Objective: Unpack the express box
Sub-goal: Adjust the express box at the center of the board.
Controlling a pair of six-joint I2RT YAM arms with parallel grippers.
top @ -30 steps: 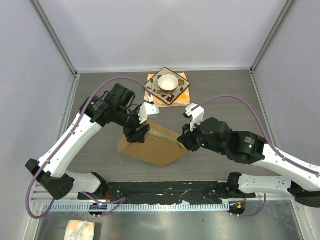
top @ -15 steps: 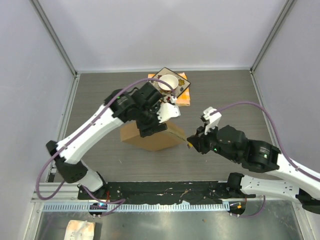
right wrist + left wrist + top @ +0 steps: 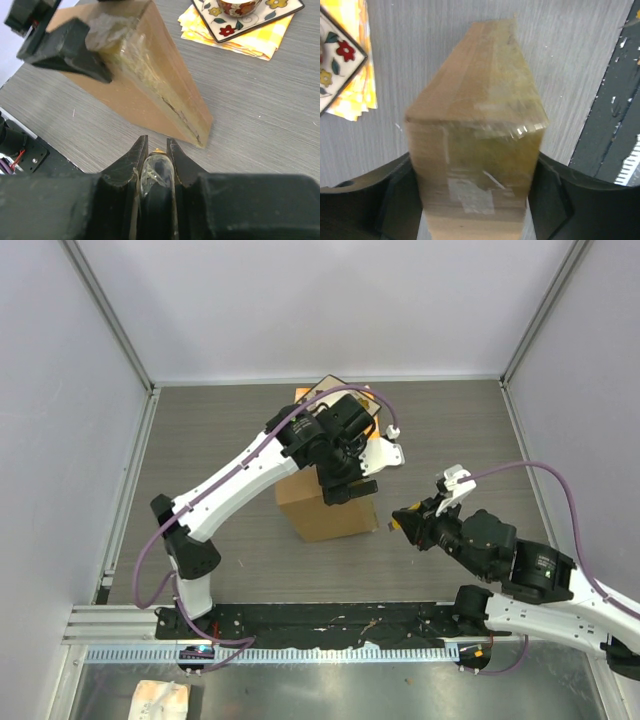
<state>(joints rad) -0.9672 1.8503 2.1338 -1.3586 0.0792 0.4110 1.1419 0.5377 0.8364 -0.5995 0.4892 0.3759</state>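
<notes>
Top external shows left hand (image 3: 346, 486) clamping express box (image 3: 322, 516) on grey table (image 3: 200, 440), right hand (image 3: 402, 523) pinching yellow box cutter.

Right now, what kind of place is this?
Probably a robot test cell: plain walls with metal posts, a grey table, and the left gripper holding the express box.

The left end effector (image 3: 343, 489) grips the express box (image 3: 322, 517) (tipped up).
</notes>
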